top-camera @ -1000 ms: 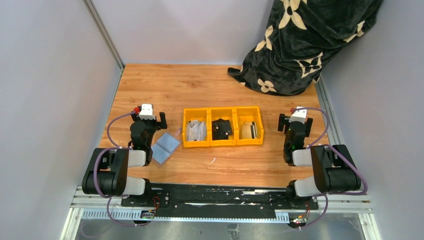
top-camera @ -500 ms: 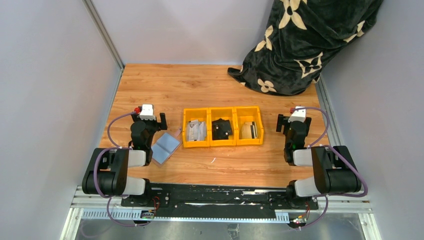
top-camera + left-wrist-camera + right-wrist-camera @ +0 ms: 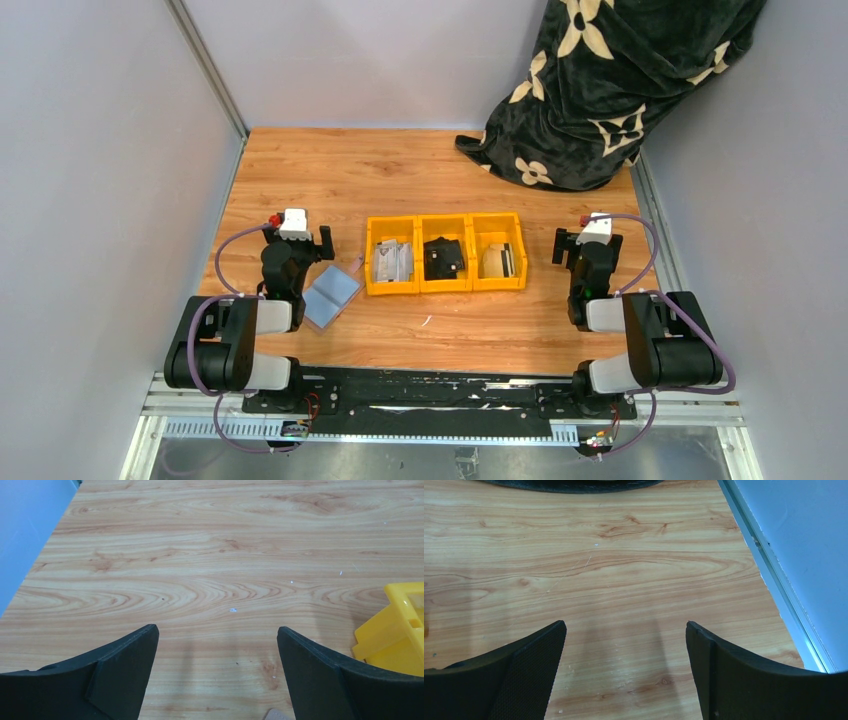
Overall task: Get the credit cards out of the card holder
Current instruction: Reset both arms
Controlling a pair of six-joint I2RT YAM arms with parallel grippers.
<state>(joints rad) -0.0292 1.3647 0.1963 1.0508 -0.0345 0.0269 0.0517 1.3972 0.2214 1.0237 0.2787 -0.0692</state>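
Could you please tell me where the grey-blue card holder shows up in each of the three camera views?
Top external: the card holder lies flat left of the yellow bins, beside the left arm.
Left wrist: only a pinkish-tan scrap at the bottom edge, perhaps its tab.
Right wrist: not in it.
Shared landmark: the yellow bins, whose corner shows at the left wrist view's right edge.

Wood-grain table (image 3: 400,175), and at its centre sits a row of three yellow bins (image 3: 445,287), side by side and touching. Just left of them the grey-blue card holder (image 3: 332,296) lies flat on the wood, while a dark flowered blanket (image 3: 560,160) spills onto the far right corner.
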